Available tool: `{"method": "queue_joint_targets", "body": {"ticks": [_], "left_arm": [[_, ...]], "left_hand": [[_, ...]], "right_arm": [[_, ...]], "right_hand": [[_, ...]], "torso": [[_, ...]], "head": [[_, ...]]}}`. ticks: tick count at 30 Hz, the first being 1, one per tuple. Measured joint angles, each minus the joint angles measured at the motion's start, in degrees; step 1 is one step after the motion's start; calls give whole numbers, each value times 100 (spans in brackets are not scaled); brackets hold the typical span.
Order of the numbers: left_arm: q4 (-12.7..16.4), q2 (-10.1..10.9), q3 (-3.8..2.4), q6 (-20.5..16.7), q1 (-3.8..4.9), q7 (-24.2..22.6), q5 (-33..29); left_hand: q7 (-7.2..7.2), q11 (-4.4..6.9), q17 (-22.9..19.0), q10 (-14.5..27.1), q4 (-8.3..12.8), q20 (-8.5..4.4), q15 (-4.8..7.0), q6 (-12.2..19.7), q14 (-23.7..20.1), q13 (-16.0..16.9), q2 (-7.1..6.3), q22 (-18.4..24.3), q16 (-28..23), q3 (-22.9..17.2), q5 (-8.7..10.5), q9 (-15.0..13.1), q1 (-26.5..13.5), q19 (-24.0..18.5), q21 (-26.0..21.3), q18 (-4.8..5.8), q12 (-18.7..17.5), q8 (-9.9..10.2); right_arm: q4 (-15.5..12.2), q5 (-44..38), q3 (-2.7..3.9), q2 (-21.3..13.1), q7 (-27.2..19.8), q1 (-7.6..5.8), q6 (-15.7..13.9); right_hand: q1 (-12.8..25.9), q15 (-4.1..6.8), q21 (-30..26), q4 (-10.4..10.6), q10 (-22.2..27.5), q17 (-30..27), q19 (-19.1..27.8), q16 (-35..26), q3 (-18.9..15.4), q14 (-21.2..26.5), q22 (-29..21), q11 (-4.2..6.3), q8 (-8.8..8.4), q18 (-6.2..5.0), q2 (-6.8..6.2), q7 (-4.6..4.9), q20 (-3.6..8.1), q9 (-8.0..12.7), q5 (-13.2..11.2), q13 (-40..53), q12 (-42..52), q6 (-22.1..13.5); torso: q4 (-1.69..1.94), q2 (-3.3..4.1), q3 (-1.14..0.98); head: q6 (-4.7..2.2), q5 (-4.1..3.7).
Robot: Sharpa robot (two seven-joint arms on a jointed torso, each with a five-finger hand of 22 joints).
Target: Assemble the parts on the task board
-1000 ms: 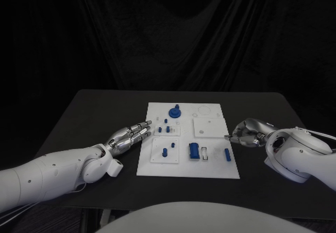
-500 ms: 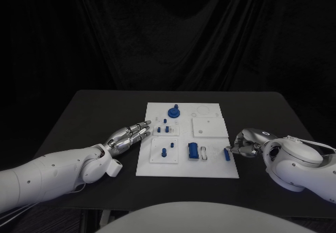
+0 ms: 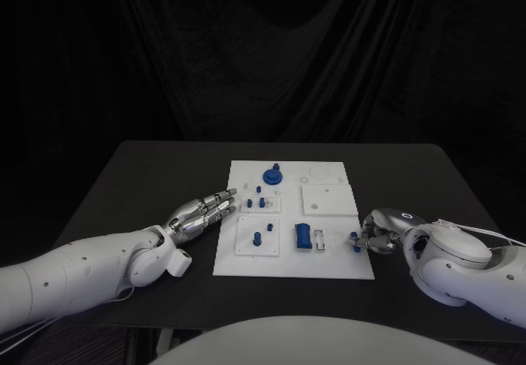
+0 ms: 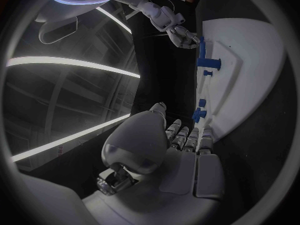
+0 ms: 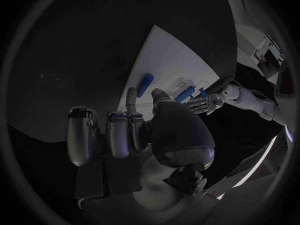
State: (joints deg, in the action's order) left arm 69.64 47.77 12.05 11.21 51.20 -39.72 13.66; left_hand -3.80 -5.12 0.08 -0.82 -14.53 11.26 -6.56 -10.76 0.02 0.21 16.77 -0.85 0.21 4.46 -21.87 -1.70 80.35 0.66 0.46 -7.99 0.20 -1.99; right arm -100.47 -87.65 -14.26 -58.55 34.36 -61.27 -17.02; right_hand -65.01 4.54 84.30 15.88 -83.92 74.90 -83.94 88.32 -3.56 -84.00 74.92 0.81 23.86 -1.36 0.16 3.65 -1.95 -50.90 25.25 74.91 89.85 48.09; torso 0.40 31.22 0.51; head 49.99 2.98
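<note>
Right silver hand (image 3: 378, 232): fingers curled at small blue bar-shaped part (image 3: 355, 241), grip unclear | part lies at white task board's (image 3: 329, 266) near right edge | left silver hand (image 3: 203, 213): fingers straight, together, empty, beside board's left edge | no legible writing

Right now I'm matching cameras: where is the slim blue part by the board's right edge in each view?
Head view: the slim blue part lies at the task board's right edge, beside the right hand.
Left wrist view: it lies at the board's edge next to the right hand.
Right wrist view: it lies just beyond that hand's fingertips.
Shared landmark: the right hand.
</note>
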Motion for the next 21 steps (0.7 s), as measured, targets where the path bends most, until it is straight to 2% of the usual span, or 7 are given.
{"method": "queue_joint_targets", "body": {"ticks": [5, 8, 12, 14, 18, 19, 21], "left_arm": [[-8, -5, 0, 5, 0, -1, 0], [-14, -9, 0, 10, 0, -2, 0], [-19, -14, 0, 15, -1, -2, 0], [-20, -14, 0, 19, -3, -2, 0], [-22, -14, 0, 23, -4, -2, -1], [-22, -14, 0, 24, -5, -2, -1], [-22, -14, 0, 26, -5, -2, -2]], "left_hand": [[0, -9, 1, -9, 0, 1, 0, 0, 0, 3, -17, 0, 0, 0, -2, 0, 17, -1, 0, 0, 0, 0], [0, -9, 1, -9, 9, 15, 0, 0, 0, 5, -23, -1, 0, -9, -2, 0, 23, -15, 0, 0, 0, 0], [0, -44, 1, -19, 23, 21, 0, 0, 0, 5, -23, -1, 0, -24, -2, 0, 23, -22, 0, 0, 0, 0], [0, -54, 1, -11, 23, 22, 0, 0, 0, 5, -23, -1, 0, -23, -2, 0, 23, -22, 0, 0, 0, 0], [0, -54, 2, -12, 39, 22, 0, 0, 0, 5, -23, -1, 0, -39, -2, 0, 23, -22, 0, 0, 0, 0], [0, -64, 2, -22, 48, 22, 0, 0, 0, 5, -23, 0, 0, -48, -2, 0, 23, -22, 0, 0, 0, 0], [0, -73, 2, -31, 55, 22, 0, 0, 0, 5, -23, -1, 0, -55, -2, 0, 23, -22, 0, 0, 0, 0]], "right_arm": [[59, -19, 0, 78, -1, 58, 20], [106, -31, 6, 132, -2, 81, 33], [175, -55, 29, 212, -3, 96, 40], [202, -72, 43, 252, -5, 103, 41], [247, -110, 65, 312, -8, 120, 42], [258, -118, 69, 325, -8, 125, 43], [277, -134, 70, 349, -9, 136, 43]], "right_hand": [[-122, 0, 0, 0, -3, 0, 0, 0, 0, 0, 0, -3, -138, 0, 29, 0, 0, 141, 5, 0, 0, 0], [-407, 0, -29, -112, -14, 0, 0, -23, 112, 0, 0, -14, -197, 0, 38, 0, 0, 208, 302, 0, 0, 2], [-786, 0, -29, -342, -14, 0, 0, -23, 311, 0, -1, -14, -307, 0, 46, 29, 0, 253, 834, 0, 0, 34], [-959, 0, -29, -467, -14, 0, 0, -23, 490, 0, -1, -14, -375, 0, 43, 21, 0, 252, 871, 0, 0, 63], [-1056, 0, -55, -562, -14, 0, 0, -23, 826, 0, -1, -15, -445, 0, -13, 33, 0, 238, 894, 0, 0, 74], [-1081, 0, -55, -583, -14, 0, 0, -23, 881, 0, -1, -15, -463, 0, -24, 36, 0, 150, 917, 0, 0, 76], [-1106, -11, -55, -640, -14, 0, 0, -23, 1037, -4, -1, -15, -496, 0, -49, 52, 0, -228, 994, 0, 0, 79]], "torso": [[0, -1, 2], [1, -2, 2], [2, -7, 3], [4, -8, 3], [4, -9, 3], [4, -9, 4], [4, -8, 4]], "head": [[0, 16], [0, 24], [0, 29], [0, 34], [0, 45], [0, 47], [0, 49]]}}
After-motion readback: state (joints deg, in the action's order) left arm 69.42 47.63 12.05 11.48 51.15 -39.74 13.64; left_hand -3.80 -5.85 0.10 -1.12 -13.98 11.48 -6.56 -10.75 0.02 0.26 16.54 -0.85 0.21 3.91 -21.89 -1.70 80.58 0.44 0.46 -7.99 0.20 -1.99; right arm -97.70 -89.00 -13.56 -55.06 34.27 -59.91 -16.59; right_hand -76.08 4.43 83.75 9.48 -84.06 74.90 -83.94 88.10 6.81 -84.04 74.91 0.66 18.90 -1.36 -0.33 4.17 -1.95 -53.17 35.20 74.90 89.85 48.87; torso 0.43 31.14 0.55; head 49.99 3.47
